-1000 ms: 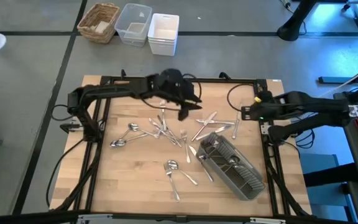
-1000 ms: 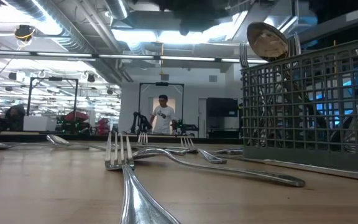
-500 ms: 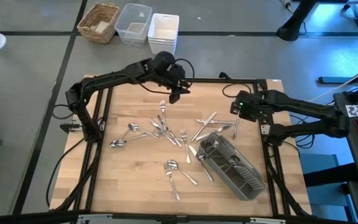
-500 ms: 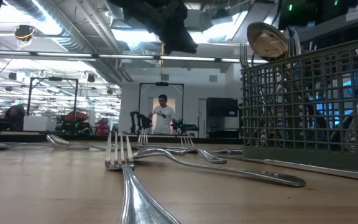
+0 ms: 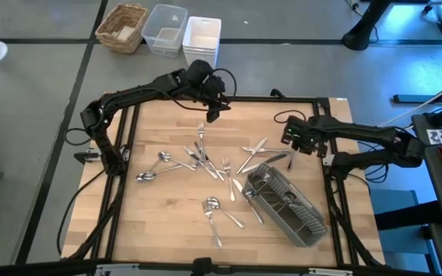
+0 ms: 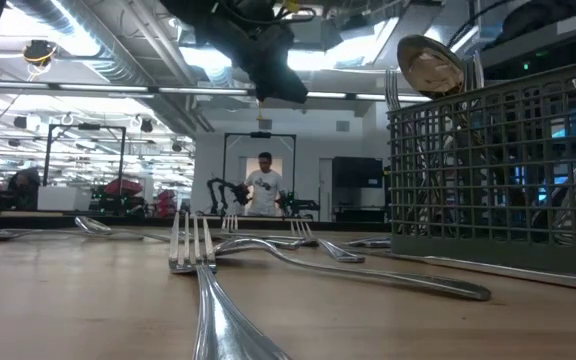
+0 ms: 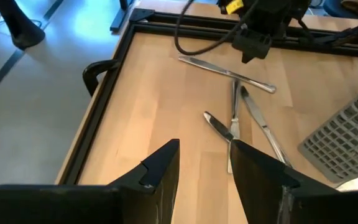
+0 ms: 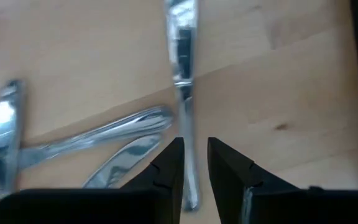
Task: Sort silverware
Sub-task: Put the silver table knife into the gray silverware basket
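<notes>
The silverware lies scattered on the wooden table: forks [image 5: 203, 157] in the middle, spoons [image 5: 156, 165] to the left, a spoon and fork [image 5: 213, 211] near the front, and knives [image 5: 255, 149] right of centre. The grey caddy [image 5: 286, 203] lies at the front right with several pieces in it. My right gripper [image 8: 194, 165] points down, slightly open, its fingers on either side of one knife's handle [image 8: 184, 106], close above it; I cannot tell that they touch. My left gripper [image 7: 207, 168] hangs open and empty above the far edge [image 5: 212, 113].
A black frame rail [image 5: 121, 153] runs round the table. Beyond the far edge stand a wicker basket [image 5: 121, 27], a clear tub [image 5: 165, 29] and a white bin [image 5: 202, 40]. A person [image 6: 263, 185] stands far off in the room behind.
My left gripper has drawn back from above the forks toward the table's far edge, still open. My right gripper has come in from the right edge, sunk toward the table and turned its fingers down over the knife. No silverware has moved.
</notes>
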You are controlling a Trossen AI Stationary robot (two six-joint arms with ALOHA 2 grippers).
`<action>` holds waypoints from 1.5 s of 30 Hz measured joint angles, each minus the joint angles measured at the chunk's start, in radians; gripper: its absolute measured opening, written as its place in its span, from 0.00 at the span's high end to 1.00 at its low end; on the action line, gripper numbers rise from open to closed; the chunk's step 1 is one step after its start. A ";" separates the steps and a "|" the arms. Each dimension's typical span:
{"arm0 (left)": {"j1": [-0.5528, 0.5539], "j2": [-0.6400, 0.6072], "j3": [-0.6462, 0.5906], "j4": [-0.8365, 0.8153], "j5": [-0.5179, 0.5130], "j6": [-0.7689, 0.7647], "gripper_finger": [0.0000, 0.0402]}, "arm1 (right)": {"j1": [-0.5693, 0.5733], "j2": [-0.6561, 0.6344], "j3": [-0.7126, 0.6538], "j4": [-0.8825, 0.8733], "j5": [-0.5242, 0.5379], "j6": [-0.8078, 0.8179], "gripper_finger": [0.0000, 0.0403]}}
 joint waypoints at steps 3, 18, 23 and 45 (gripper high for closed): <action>0.004 0.000 0.000 0.002 0.000 -0.001 0.66 | -0.015 0.024 -0.029 0.029 0.000 0.000 0.82; 0.008 0.000 0.000 0.006 0.000 -0.006 0.66 | -0.023 0.042 -0.065 0.155 0.064 -0.001 0.82; 0.008 0.000 0.000 0.006 0.000 -0.003 0.66 | -0.023 0.062 -0.065 0.153 0.064 -0.001 0.82; 0.008 0.000 0.000 0.005 -0.001 0.001 0.66 | -0.022 0.239 -0.061 0.243 0.048 -0.052 0.82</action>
